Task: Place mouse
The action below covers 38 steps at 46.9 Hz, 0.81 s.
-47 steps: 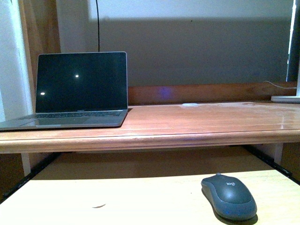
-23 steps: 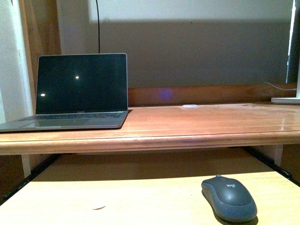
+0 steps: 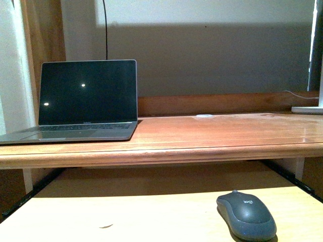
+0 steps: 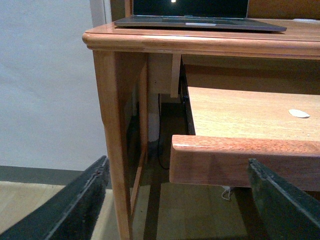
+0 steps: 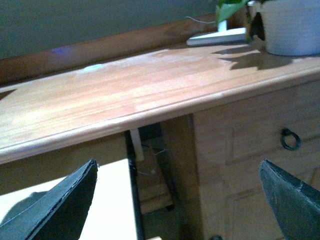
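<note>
Wooden worktop [image 3: 212, 133] with a lower pull-out shelf [image 3: 151, 212] of paler wood. On the worktop: an open laptop [image 3: 86, 98] at the left end, screen dark; a small white disc [image 3: 204, 116] near the back edge; a flat white base [image 3: 308, 108] and a white pot [image 5: 295, 25] at the right end. On the shelf: a mouse [image 3: 246, 214] towards the right, a small fleck [image 3: 106, 226] towards the left.

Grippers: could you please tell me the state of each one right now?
Left gripper: open, holding nothing.
Right gripper: open, holding nothing.
</note>
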{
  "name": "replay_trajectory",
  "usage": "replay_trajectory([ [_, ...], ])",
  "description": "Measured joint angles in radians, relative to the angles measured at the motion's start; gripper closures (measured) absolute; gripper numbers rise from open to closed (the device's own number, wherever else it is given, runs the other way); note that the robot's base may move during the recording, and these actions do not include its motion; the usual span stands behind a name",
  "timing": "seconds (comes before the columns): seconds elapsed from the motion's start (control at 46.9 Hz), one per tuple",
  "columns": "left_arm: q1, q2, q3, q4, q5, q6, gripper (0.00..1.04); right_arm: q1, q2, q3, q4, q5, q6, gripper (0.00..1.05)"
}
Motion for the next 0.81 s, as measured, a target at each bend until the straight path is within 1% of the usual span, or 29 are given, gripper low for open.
replay_trajectory([
  [0.043, 0.000, 0.000, 0.000, 0.000, 0.000, 0.000, 0.06, 0.066, 0.052, 0.032, 0.026, 0.028, -0.024, 0.07],
  [0.064, 0.000, 0.000, 0.000, 0.000, 0.000, 0.001, 0.07, 0.082, 0.064, 0.039, 0.032, 0.035, -0.031, 0.07],
  [0.085, 0.000, 0.000, 0.000, 0.000, 0.000, 0.001, 0.08, 0.116, 0.089, 0.056, 0.045, 0.051, -0.043, 0.07],
  [0.17, 0.000, 0.000, 0.000, 0.000, 0.000, 0.001, 0.08, 0.291, 0.219, 0.135, 0.082, 0.085, -0.126, 0.07],
  [0.192, 0.000, 0.000, 0.000, 0.000, 0.000, 0.001, 0.08, 0.317, 0.243, 0.143, 0.085, 0.092, -0.141, 0.07],
  [0.256, 0.000, 0.000, 0.000, 0.000, 0.000, 0.001, 0.08, 0.389, 0.306, 0.163, 0.086, 0.105, -0.174, 0.07],
  [0.426, 0.000, 0.000, 0.000, 0.000, 0.000, 0.001, 0.08, 0.522, 0.434, 0.181, 0.120, 0.135, -0.249, 0.07],
  [0.511, 0.000, 0.000, 0.000, 0.000, 0.000, 0.001, 0.08, 0.561, 0.494, 0.184, 0.131, 0.149, -0.278, 0.07],
  [0.575, 0.000, 0.000, 0.000, 0.000, 0.000, 0.001, 0.08, 0.568, 0.537, 0.200, 0.135, 0.167, -0.283, 0.07],
  [0.66, 0.000, 0.000, 0.000, 0.000, 0.000, 0.001, 0.08, 0.560, 0.615, 0.246, 0.115, 0.202, -0.280, 0.07],
  [0.703, 0.000, 0.000, 0.000, 0.000, 0.000, 0.001, 0.08, 0.550, 0.669, 0.282, 0.075, 0.232, -0.264, 0.07],
  [0.81, 0.000, 0.000, 0.000, 0.000, 0.000, 0.001, 0.08, 0.531, 0.740, 0.333, 0.002, 0.252, -0.235, 0.07],
])
